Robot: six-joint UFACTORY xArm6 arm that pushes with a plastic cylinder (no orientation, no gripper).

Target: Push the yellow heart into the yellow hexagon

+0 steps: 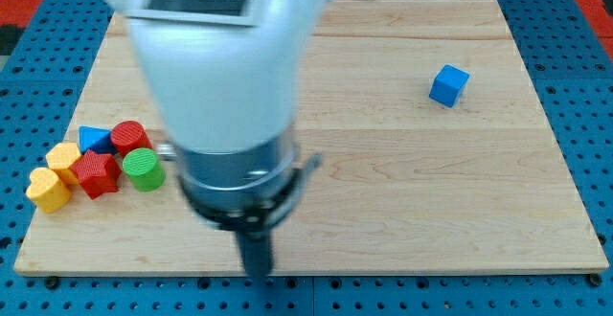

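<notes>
The yellow heart [47,188] lies at the view's far left near the board's bottom left corner. The yellow hexagon [64,157] sits just above and to the right of it, touching or nearly touching it. My tip [257,272] is at the bottom of the view near the board's front edge, well to the right of both yellow blocks. The arm's big white body blurs and covers the middle of the board.
A red star-shaped block [96,173], a green cylinder [144,169], a red cylinder [128,137] and a blue triangular block [94,138] crowd beside the yellow blocks. A blue cube [448,85] stands alone at the upper right. The wooden board [431,201] lies on a blue pegboard.
</notes>
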